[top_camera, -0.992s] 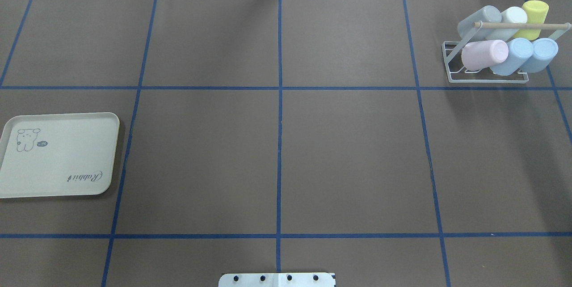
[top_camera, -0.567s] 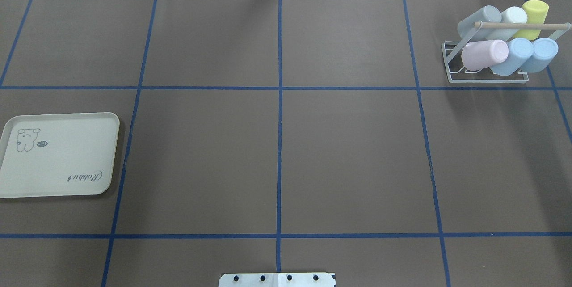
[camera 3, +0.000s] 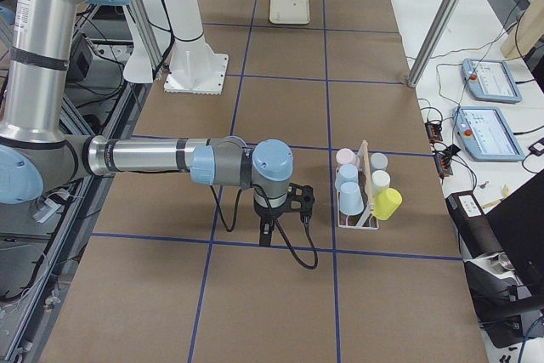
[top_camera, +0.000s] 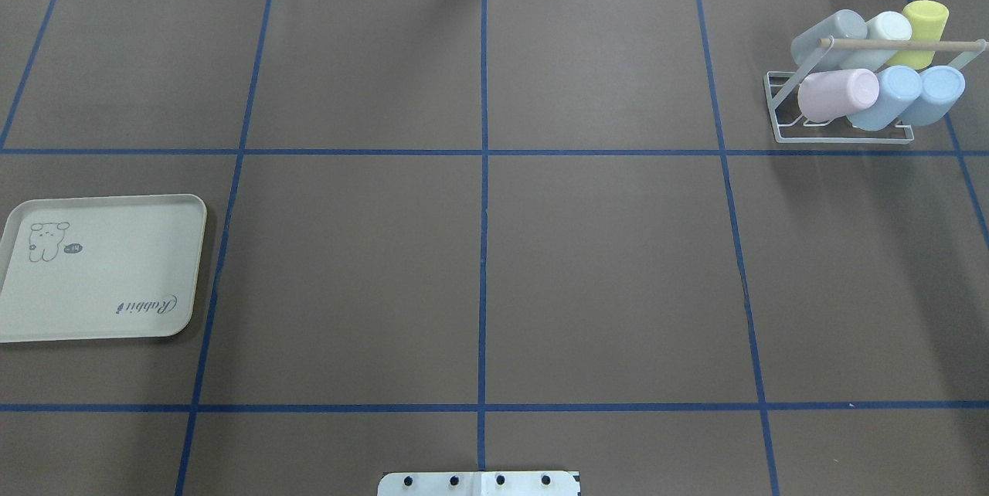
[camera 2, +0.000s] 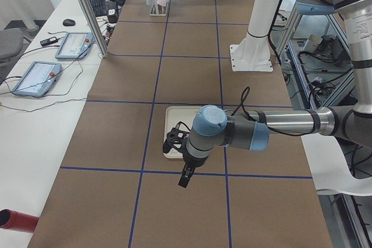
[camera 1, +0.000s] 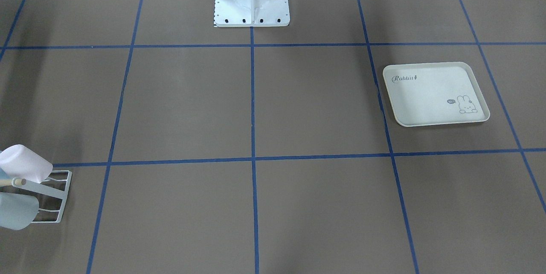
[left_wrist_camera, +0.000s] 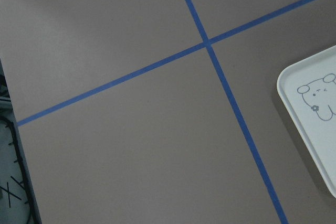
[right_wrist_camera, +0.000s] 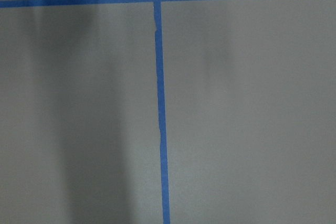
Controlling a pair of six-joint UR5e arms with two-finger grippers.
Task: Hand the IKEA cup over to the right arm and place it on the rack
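Though both pincers show only from the table ends, you can tell that the right pincer [camera 3: 264, 238] and left pincer [camera 2: 185, 177] are parted. Six cups [top_camera: 837, 94] lean on the rack [top_camera: 842, 139] just beyond the right one, prongs propping them; likely you're finished.

Robotics lab: brown table [camera 2: 99, 137] gridded in blue tape [camera 2: 116, 168] under left gripper [camera 2: 184, 179], teach pendants [camera 2: 36, 77] on white bench [camera 2: 35, 120] beyond.
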